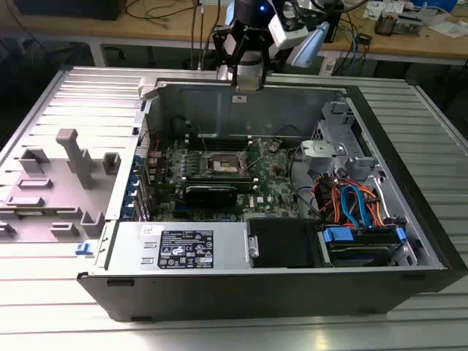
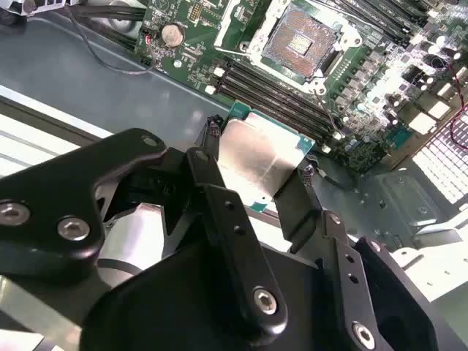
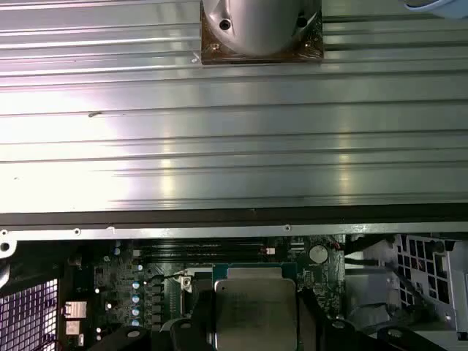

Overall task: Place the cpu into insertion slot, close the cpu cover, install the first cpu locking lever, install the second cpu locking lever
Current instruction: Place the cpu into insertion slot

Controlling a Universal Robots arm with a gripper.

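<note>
Jaws of your arm clamp the chip [image 2: 259, 157] by two opposite edges, holding it level and metal-side up near the open socket [image 2: 300, 40], its underside free to seat.

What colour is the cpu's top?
Silver-grey metal on the cpu, green border; best in the second wrist view.
</note>
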